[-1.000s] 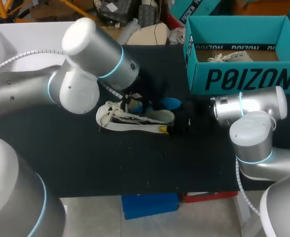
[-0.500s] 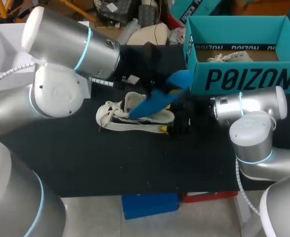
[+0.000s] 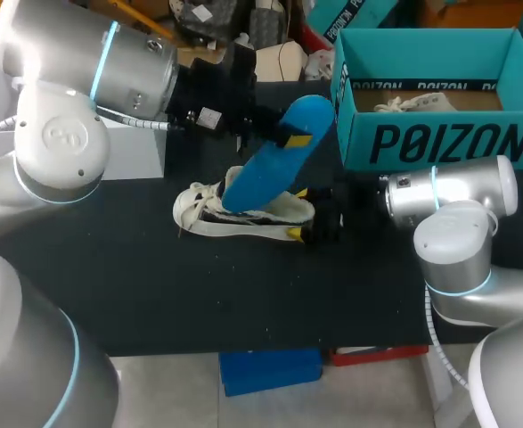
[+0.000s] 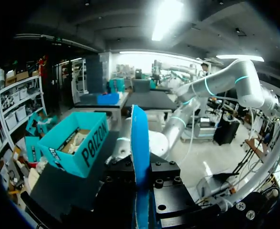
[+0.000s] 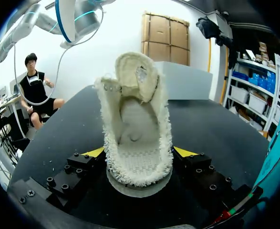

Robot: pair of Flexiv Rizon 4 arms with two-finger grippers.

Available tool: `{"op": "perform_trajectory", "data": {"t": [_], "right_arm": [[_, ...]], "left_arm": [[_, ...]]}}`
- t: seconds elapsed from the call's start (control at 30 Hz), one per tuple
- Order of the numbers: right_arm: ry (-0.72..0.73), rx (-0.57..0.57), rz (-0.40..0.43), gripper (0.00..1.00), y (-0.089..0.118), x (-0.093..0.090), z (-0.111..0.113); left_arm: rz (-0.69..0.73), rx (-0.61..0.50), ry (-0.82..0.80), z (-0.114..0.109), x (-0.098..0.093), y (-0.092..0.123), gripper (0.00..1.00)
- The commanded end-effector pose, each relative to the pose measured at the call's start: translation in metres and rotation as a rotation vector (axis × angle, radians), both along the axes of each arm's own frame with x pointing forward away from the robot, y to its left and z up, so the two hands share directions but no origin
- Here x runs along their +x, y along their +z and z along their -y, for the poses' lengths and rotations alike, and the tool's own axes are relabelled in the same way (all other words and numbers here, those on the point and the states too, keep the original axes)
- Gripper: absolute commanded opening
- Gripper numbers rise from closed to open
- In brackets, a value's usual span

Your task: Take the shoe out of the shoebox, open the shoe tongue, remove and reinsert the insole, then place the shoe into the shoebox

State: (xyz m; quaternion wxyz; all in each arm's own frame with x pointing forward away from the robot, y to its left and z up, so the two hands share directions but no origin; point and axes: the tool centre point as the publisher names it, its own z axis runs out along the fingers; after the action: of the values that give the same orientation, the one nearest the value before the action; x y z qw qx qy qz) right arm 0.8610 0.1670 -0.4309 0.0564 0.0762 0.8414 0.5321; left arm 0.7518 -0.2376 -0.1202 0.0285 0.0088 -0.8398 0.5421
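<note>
A cream shoe (image 3: 209, 214) lies on its sole mid-table, toe toward my left side. My right gripper (image 3: 314, 218) is shut on its heel; in the right wrist view the shoe (image 5: 137, 138) sits between the two yellow-tipped fingers (image 5: 94, 152), its tongue pulled up and its inside bare. My left gripper (image 3: 292, 141) is shut on a blue insole (image 3: 265, 169) and holds it slanted above the shoe, the lower end well clear of the shoe's opening. In the left wrist view the insole (image 4: 140, 157) stands edge-on between the black fingers. The teal shoebox (image 3: 439, 143) stands at the back right.
A second pale shoe (image 3: 417, 102) lies inside the shoebox. A white bin (image 3: 145, 156) stands at the back left, mostly behind my left arm. Bare black table mat (image 3: 243, 294) stretches in front of the shoe.
My left arm has risen and swung back, drawing the blue insole up out of the shoe until it stands steeply slanted. The right arm and the shoe have stayed still.
</note>
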Motion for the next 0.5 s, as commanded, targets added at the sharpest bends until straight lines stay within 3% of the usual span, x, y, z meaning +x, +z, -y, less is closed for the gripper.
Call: {"op": "perform_trajectory", "data": {"t": [0.03,0.2,0.27,0.5], "right_arm": [[-0.001,-0.001,0.000,0.00,-0.003,-0.001,-0.001],[-0.001,-0.001,0.000,0.00,-0.003,-0.001,-0.001],[-0.001,-0.001,0.000,0.00,-0.003,-0.001,-0.001],[-0.001,-0.001,0.000,0.00,-0.003,-0.001,-0.001]], "left_arm": [[0.002,0.001,0.003,-0.002,-0.002,0.000,0.00],[0.002,0.001,0.003,-0.002,-0.002,0.000,0.00],[-0.123,-0.092,0.047,-0.013,-0.009,-0.002,0.00],[-0.280,-0.320,0.114,-0.025,-0.021,0.014,0.00]]}}
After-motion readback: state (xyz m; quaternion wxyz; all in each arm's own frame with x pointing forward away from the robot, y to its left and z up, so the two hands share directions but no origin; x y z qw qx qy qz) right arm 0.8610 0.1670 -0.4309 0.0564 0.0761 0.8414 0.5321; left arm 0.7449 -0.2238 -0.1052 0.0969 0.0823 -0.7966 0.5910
